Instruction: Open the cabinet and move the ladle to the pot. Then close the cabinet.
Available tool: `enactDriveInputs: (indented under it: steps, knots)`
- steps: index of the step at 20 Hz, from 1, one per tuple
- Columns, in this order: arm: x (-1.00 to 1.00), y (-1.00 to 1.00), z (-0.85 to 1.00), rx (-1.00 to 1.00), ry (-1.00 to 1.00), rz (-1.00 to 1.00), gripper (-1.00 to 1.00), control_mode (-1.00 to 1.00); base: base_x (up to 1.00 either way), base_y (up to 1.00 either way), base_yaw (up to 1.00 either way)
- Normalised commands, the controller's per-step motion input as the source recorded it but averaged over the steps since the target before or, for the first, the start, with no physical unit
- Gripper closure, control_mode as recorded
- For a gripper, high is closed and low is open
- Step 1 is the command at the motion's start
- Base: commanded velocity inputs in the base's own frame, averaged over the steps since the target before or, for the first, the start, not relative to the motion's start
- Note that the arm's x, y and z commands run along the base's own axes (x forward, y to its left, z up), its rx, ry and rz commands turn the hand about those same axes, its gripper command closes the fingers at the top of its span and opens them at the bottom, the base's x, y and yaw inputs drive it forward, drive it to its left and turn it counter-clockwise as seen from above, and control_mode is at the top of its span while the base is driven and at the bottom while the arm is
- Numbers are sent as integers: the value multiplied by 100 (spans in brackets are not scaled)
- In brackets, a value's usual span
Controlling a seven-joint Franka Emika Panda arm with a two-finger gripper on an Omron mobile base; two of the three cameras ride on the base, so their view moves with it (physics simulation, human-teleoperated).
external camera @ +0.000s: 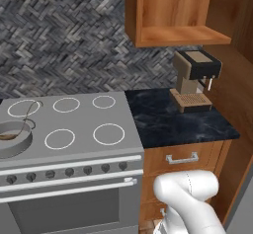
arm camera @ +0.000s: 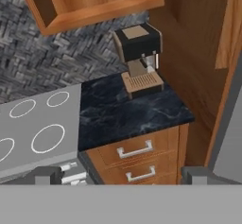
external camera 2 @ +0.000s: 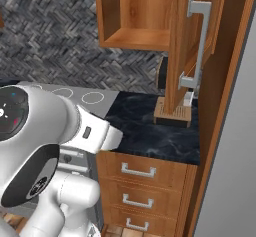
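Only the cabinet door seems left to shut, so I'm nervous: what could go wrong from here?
1. The cabinet door stands swung wide, close by the coffee machine; an arm reaching for the handle could bump the machine.
2. The ladle juts its thin handle over the rim of the pot; a sweep across the stove might knock it out.
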Motion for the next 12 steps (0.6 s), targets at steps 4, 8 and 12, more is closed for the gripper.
enactDriveInputs:
  steps: [4, 8, 12]
  knots:
    - [-24, -37, 0, 0, 0, -1, -100, -100, 0, 0, 0]
    - [-20, -40, 0, 1, 0, -1, -100, -100, 0, 0, 0]
    - [0, -53, 0, 5, 3, -4, -100, -100, 0, 0, 0]
